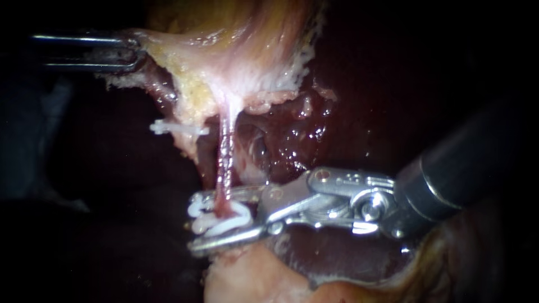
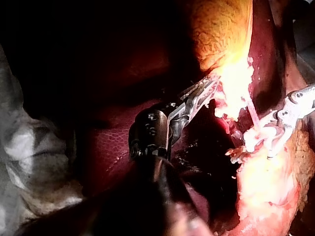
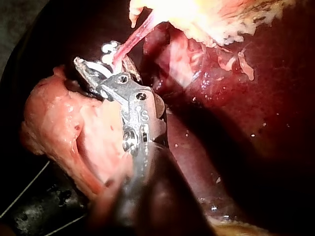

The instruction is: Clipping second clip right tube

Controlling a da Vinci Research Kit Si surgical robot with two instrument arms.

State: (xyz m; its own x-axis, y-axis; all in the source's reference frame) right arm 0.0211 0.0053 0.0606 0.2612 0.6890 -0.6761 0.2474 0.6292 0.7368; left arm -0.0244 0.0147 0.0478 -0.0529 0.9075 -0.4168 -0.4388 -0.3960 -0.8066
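Right instrument [image 1: 196,223], jaws open, holding open white clip [image 1: 224,224] around tube [image 1: 225,151] beside liver [image 1: 320,123]; left instrument [image 1: 133,53] gripping gallbladder [image 1: 241,50] edge; open room beside tube.

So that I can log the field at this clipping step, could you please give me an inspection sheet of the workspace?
Surface: liver, dark red and wet, behind the tube.
Job's things: tube stretched taut below the gallbladder; white clip around its lower end.
Clutter: applied clip jutting from tissue beside the tube.
Instruments: left instrument, jaws shut on the gallbladder's edge; right instrument, jaws open, holding the open white clip.
Cables: a thin pale strand beside the tissue in the right wrist view, kind unclear.
Surroundings: dark; pale tissue under the right instrument.
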